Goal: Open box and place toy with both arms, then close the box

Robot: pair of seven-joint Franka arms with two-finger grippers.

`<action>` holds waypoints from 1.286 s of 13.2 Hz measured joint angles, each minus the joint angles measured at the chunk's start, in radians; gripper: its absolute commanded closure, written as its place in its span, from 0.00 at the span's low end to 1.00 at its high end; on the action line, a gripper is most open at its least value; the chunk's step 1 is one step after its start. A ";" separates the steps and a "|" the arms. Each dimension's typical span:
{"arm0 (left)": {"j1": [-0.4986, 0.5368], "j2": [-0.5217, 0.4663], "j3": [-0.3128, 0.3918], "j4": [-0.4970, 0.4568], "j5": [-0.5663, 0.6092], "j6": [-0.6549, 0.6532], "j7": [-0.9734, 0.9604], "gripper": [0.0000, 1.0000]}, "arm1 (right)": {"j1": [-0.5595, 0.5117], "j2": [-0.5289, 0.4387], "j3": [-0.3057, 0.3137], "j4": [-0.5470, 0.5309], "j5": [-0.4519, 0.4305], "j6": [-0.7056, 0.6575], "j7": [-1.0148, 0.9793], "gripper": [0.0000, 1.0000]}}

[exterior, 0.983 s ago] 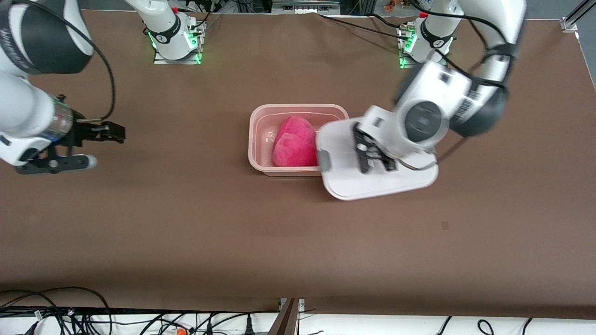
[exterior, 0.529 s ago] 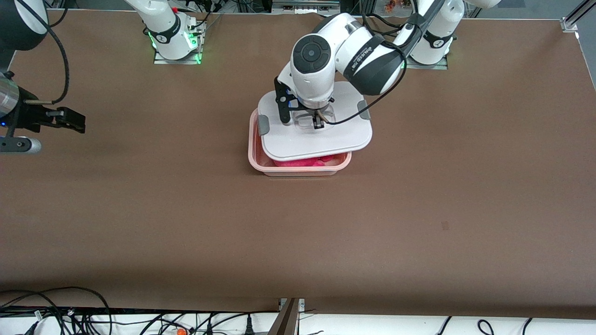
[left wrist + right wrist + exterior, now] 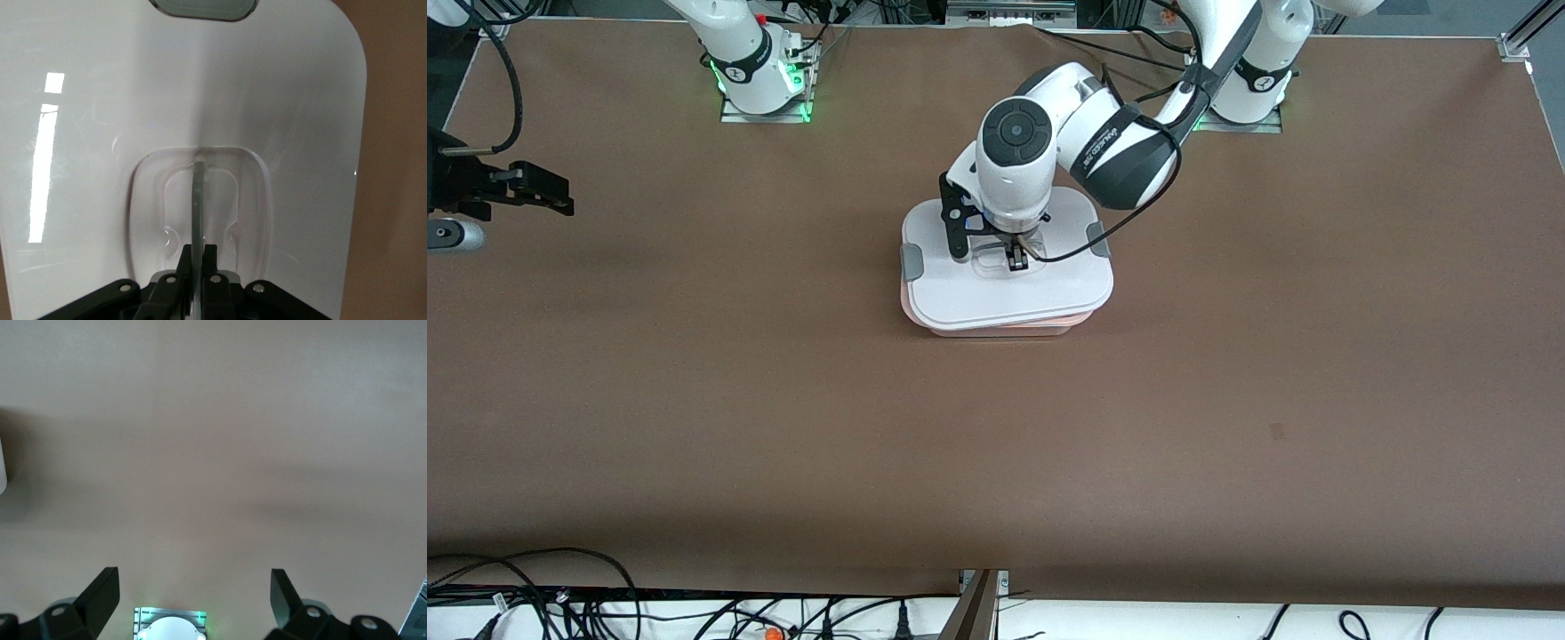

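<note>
The box's white lid (image 3: 1005,293) lies over the pale pink base (image 3: 996,330), covering it and slightly askew, with a strip of base rim showing on the side nearer the front camera. Its grey clips (image 3: 911,263) stick out at both ends. My left gripper (image 3: 1014,258) is shut on the lid's clear centre handle (image 3: 197,200); its own view shows the lid (image 3: 200,100) from above. The toy is hidden under the lid. My right gripper (image 3: 560,194) is open and empty over bare table at the right arm's end, also seen in its own view (image 3: 193,600).
The right arm's base (image 3: 760,71) and the left arm's base (image 3: 1245,80) stand along the table's edge farthest from the front camera. Cables (image 3: 560,604) lie off the table's edge nearest that camera. Brown tabletop surrounds the box.
My left gripper carried the lid from beside the box to over it and lowered it, covering the toy. My right gripper drew back toward the right arm's end of the table.
</note>
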 measured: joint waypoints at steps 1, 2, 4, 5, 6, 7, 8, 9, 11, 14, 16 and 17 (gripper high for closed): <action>0.000 0.004 0.000 0.003 -0.002 0.000 0.000 1.00 | 0.004 0.002 -0.005 -0.006 0.001 0.000 0.000 0.00; 0.000 0.005 0.000 0.004 -0.005 0.000 0.000 1.00 | 0.004 0.006 -0.008 -0.011 0.004 0.000 0.000 0.00; 0.000 0.005 0.000 0.006 -0.009 0.000 0.000 1.00 | 0.005 0.012 -0.011 -0.013 0.016 0.001 0.000 0.00; -0.001 0.006 0.000 0.006 -0.010 0.000 0.000 1.00 | 0.005 0.012 -0.011 -0.013 0.018 0.001 0.000 0.00; -0.003 0.009 -0.001 0.006 -0.010 0.000 0.001 1.00 | 0.006 0.012 -0.011 -0.013 0.018 0.001 0.000 0.00; -0.006 0.016 -0.002 0.006 -0.010 0.000 0.001 1.00 | 0.007 0.012 -0.011 -0.013 0.018 0.001 0.001 0.00; -0.009 0.025 -0.002 0.006 -0.010 0.000 0.001 1.00 | 0.007 0.013 -0.011 -0.013 0.018 0.001 0.001 0.00; -0.011 0.033 -0.002 0.007 -0.010 0.001 0.001 1.00 | 0.007 0.014 -0.011 -0.015 0.018 0.001 0.001 0.00; -0.014 0.050 -0.001 0.018 -0.010 0.002 0.001 1.00 | 0.007 0.021 -0.012 -0.016 0.018 0.002 0.001 0.00; -0.014 0.058 -0.001 0.028 -0.010 -0.001 0.001 1.00 | 0.008 0.026 -0.013 -0.016 0.018 0.004 0.000 0.00; -0.014 0.059 -0.001 0.030 -0.010 -0.002 0.002 1.00 | 0.011 0.026 -0.013 -0.016 0.018 0.006 0.000 0.00; -0.016 0.059 -0.001 0.030 -0.010 -0.002 0.003 1.00 | 0.012 0.026 -0.013 -0.016 0.018 0.013 0.000 0.00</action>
